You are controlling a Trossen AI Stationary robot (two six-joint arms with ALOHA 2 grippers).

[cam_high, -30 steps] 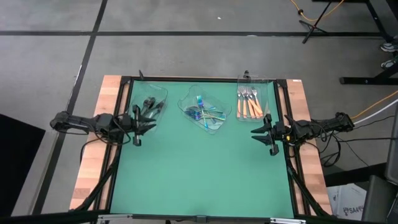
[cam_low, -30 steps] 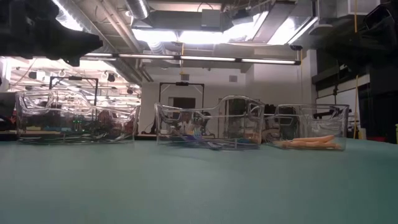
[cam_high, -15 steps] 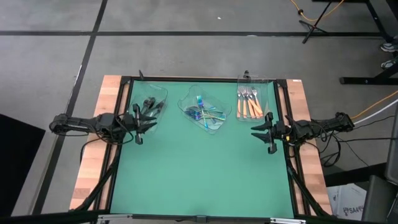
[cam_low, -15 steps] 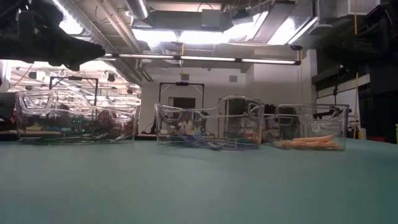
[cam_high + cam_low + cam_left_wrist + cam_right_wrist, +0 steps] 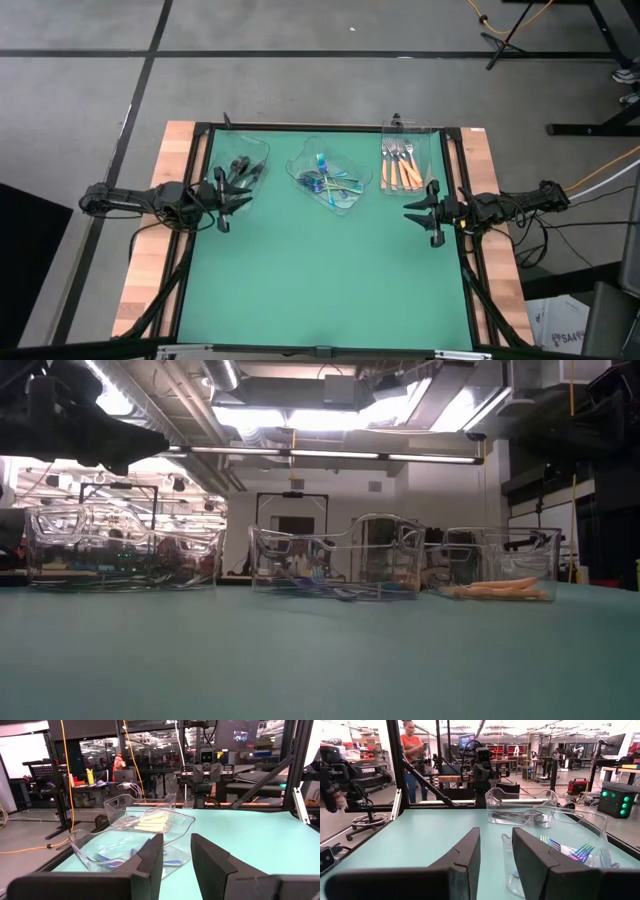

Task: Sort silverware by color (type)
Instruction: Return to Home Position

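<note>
The silverware lies in three clear trays along the table's far side. The dark pieces (image 5: 241, 172) are in the left tray, the iridescent blue-purple ones (image 5: 327, 184) in the middle tray, and the silver forks with orange handles (image 5: 399, 165) in the right tray. My left gripper (image 5: 220, 205) hovers open at the table's left edge, just near of the left tray. My right gripper (image 5: 427, 213) hovers open at the right edge, near of the right tray. The left wrist view (image 5: 175, 847) looks across the iridescent forks (image 5: 107, 860). The right wrist view (image 5: 495, 842) shows them too (image 5: 572, 852).
The green mat (image 5: 320, 270) stretches from the trays to the near edge. A black frame (image 5: 194, 160) and wooden borders (image 5: 150, 250) run along the table's sides. The low view shows the clear tray walls (image 5: 335, 560) standing upright. People are in the room beyond (image 5: 412, 745).
My left arm shifted a little above the table's left edge, as the low view shows, then held still. Its gripper stayed open. The trays and silverware have not moved.
</note>
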